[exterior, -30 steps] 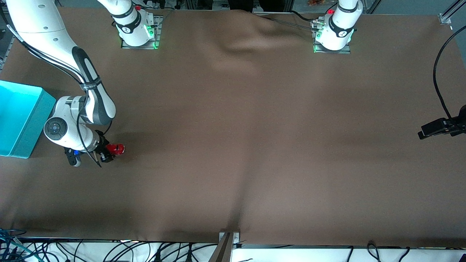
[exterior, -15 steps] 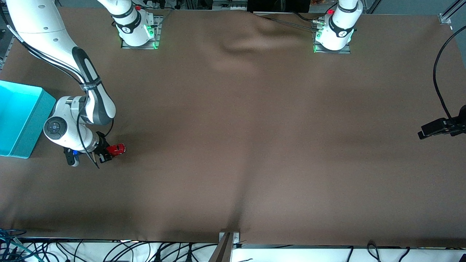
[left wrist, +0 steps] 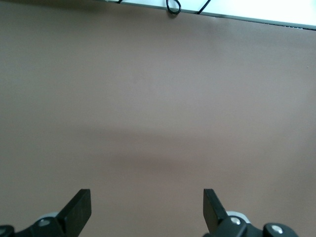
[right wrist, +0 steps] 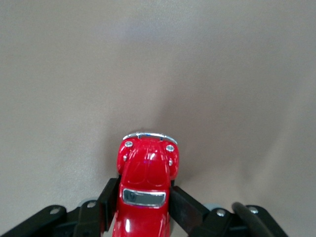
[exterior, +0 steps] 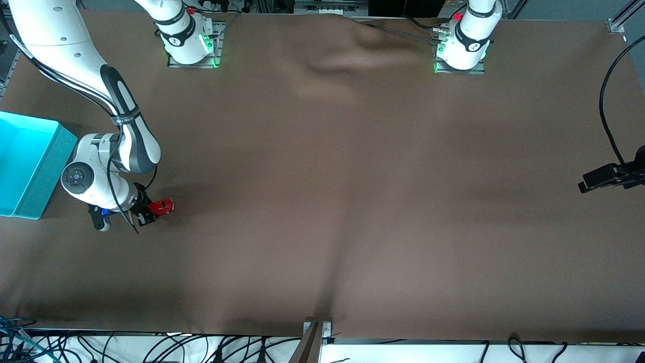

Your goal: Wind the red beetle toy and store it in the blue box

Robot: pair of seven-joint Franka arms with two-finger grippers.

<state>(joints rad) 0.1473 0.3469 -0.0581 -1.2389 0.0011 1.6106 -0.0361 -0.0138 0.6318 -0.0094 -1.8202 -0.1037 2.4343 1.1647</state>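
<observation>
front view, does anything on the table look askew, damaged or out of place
Nothing looks damaged or spilled. The brown cloth is rumpled into a ridge between the robot bases. The red beetle toy sits upright in the shut right claw, beside the blue box.

red beetle toy (exterior: 162,206) beside blue box (exterior: 27,164)

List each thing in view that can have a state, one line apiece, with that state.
toy car: on the table, gripped by its sides in the right hand.
right hand: shut on the toy car, low at the table beside the blue box.
left hand: open, holding nothing, waiting over bare table at the left arm's end.
blue box: open-topped, upright on the table at the right arm's end; nothing shows in the visible part.
</observation>
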